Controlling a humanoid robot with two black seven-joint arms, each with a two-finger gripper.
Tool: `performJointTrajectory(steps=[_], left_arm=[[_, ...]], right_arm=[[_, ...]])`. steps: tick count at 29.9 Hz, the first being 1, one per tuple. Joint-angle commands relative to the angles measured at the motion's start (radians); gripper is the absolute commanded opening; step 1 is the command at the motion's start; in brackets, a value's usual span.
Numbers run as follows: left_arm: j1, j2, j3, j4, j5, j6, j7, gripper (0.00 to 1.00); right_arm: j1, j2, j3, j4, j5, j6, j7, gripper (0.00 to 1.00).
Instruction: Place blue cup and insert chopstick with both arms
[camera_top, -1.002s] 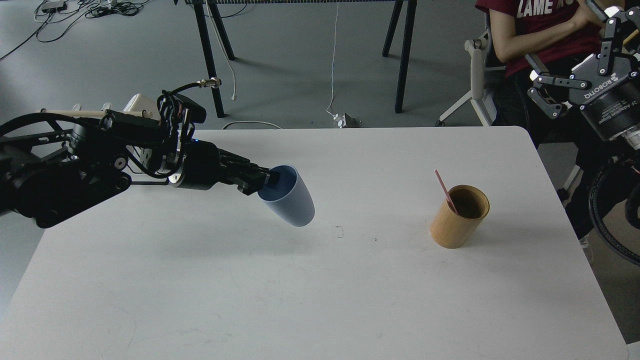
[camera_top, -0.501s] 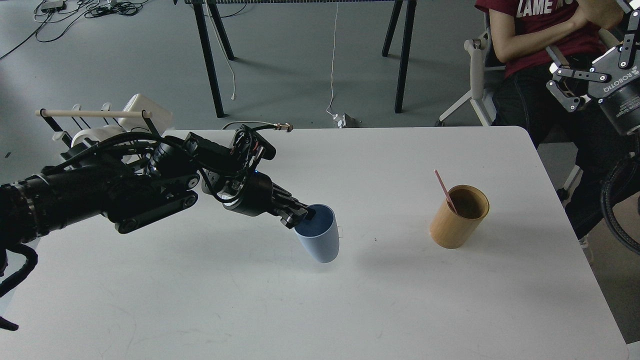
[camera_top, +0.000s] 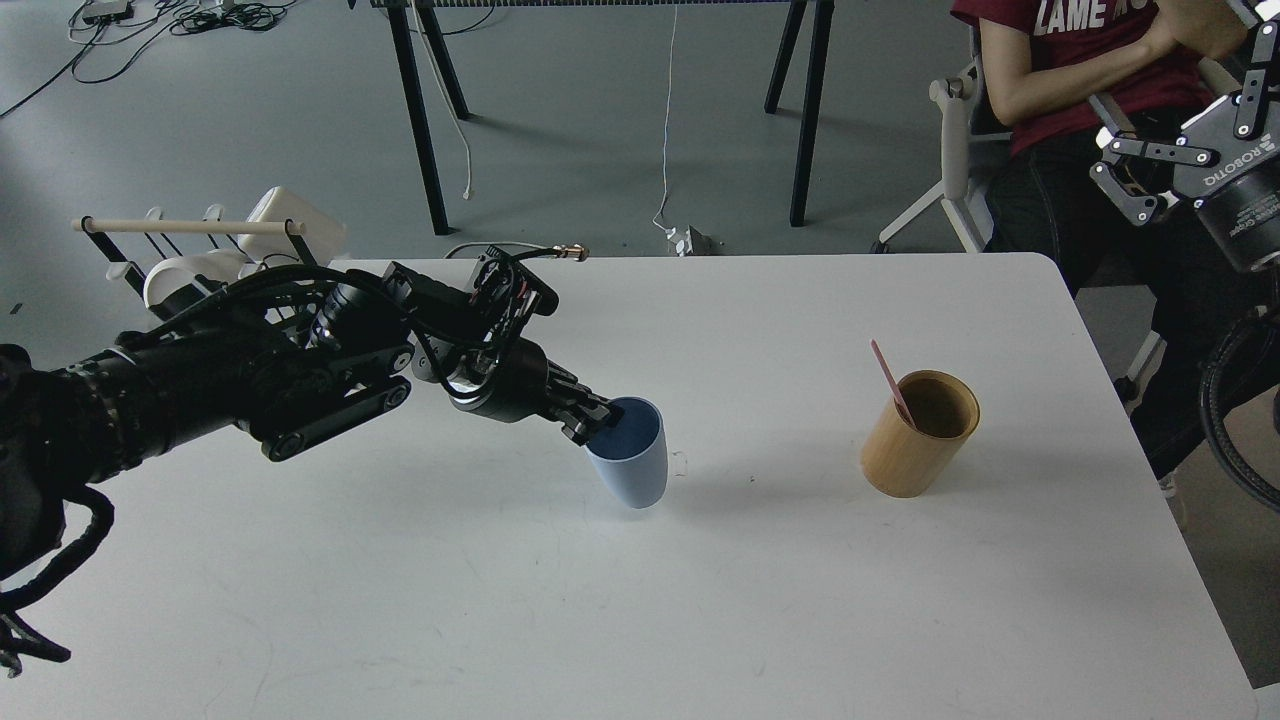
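The pale-blue cup (camera_top: 632, 462) is near the middle of the white table (camera_top: 700, 600), nearly upright with its mouth up; I cannot tell whether its base touches the table. My left gripper (camera_top: 597, 422) is shut on the cup's left rim, one finger inside it. A thin pink chopstick (camera_top: 887, 378) leans in the tan bamboo cylinder (camera_top: 915, 440) at the right of the table. My right gripper (camera_top: 1180, 125) is raised off the table's far right corner, open and empty.
A black wire rack with a pale wooden dowel (camera_top: 185, 227) and a white mug (camera_top: 175, 283) stands at the table's far left, behind my left arm. A person in a red shirt (camera_top: 1080, 50) sits on a chair beyond the right corner.
My left gripper carried the cup right and down toward the table's middle and turned it from tilted to nearly upright. My right gripper barely moved.
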Motion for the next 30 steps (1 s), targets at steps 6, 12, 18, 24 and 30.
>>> performJointTrajectory(steps=[6, 12, 18, 24, 30], left_arm=[[0.007, -0.045, -0.002, 0.076, 0.001, 0.008, 0.000, 0.05], [0.011, -0.046, -0.003, 0.076, -0.004, 0.008, 0.000, 0.05], [0.016, -0.043, -0.005, 0.076, -0.007, 0.008, 0.000, 0.06], [0.033, -0.040, -0.005, 0.076, -0.007, 0.008, 0.000, 0.07], [0.036, -0.039, -0.005, 0.076, -0.005, 0.009, 0.000, 0.07]], right_arm=[[-0.008, 0.000, 0.002, -0.002, 0.000, 0.000, 0.000, 0.99], [-0.008, 0.000, 0.001, -0.002, 0.000, 0.000, 0.000, 0.99], [-0.008, 0.000, 0.001, -0.002, 0.000, 0.000, 0.000, 0.99], [-0.009, 0.000, 0.001, 0.000, 0.000, 0.000, 0.000, 0.99], [-0.009, 0.000, 0.001, 0.000, 0.000, 0.000, 0.000, 0.99]])
